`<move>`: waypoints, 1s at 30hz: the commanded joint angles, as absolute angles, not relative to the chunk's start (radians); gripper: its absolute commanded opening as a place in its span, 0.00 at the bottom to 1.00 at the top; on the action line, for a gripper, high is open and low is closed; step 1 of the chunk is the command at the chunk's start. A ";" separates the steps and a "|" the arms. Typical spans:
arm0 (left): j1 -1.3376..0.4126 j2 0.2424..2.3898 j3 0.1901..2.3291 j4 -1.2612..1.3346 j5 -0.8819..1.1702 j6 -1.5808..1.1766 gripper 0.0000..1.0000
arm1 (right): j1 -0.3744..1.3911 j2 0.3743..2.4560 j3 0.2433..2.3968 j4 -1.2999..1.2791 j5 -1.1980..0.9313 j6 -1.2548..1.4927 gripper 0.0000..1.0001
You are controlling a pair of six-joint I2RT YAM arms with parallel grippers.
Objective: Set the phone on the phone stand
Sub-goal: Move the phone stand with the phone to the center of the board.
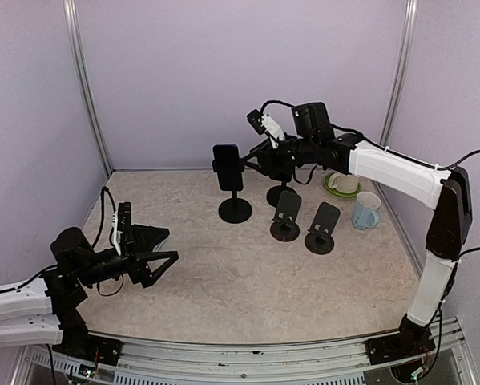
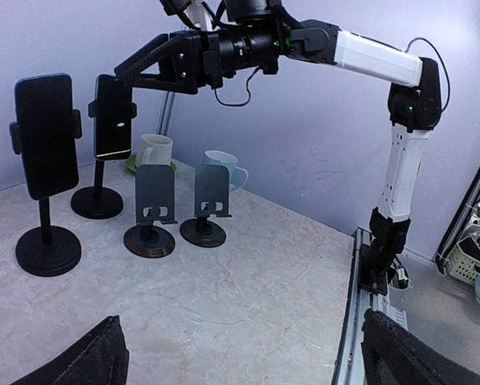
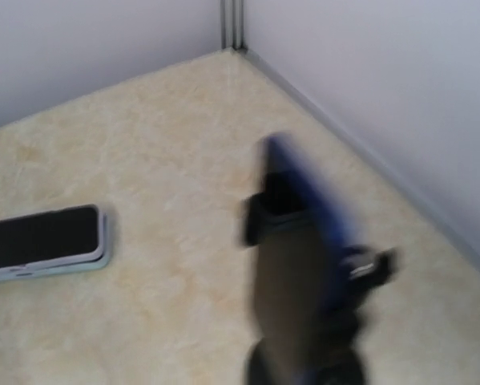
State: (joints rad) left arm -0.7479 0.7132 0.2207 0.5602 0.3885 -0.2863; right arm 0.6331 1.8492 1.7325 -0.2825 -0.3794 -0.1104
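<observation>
Four phones in all, never together in one view. Shown only by the right wrist camera: two flat phones (image 3: 43,241), stacked, the top one face up on the worktop (image 3: 167,144) short of a far corner. Shown only by the left wrist camera: rear phone (image 2: 113,116), upright in the clamp of the rear tall stand (image 2: 97,202) near the far edge. Hidden from overhead behind the right gripper (image 1: 252,166). Front phone (image 2: 46,136) upright in the front tall stand (image 2: 47,250), just beside the rear one, plain both overhead and from the left wrist.

Right claw at the rear phone's top edge. Half open. Touching or just clear: cannot tell, with no fingers in its own picture. Blurred stand (image 3: 304,273) fills the foreground there, with a dark slab edged in blue; which of the two tall ones, unclear. Left gripper (image 1: 172,244) spread wide, holding nothing, well above the left part of the worktop. Only two dark finger stubs in its own view, cut off at the bottom edge.

Count: two tall stands, two low stands (image 2: 153,204) (image 2: 210,196), both bare, side by side mid-worktop. Two mugs toward the far-right corner, white mug (image 2: 154,150) on one green plate (image 1: 332,189), blue mug (image 2: 223,166) beside it.
</observation>
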 commanded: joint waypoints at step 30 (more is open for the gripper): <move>-0.753 0.630 0.149 0.582 0.252 -0.309 0.99 | 0.834 2.128 1.337 0.140 0.131 0.324 0.30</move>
State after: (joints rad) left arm -0.7479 0.6346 0.1616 0.5652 0.2684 -0.2996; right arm 0.8257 2.0747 1.2724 0.1280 0.0948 0.2974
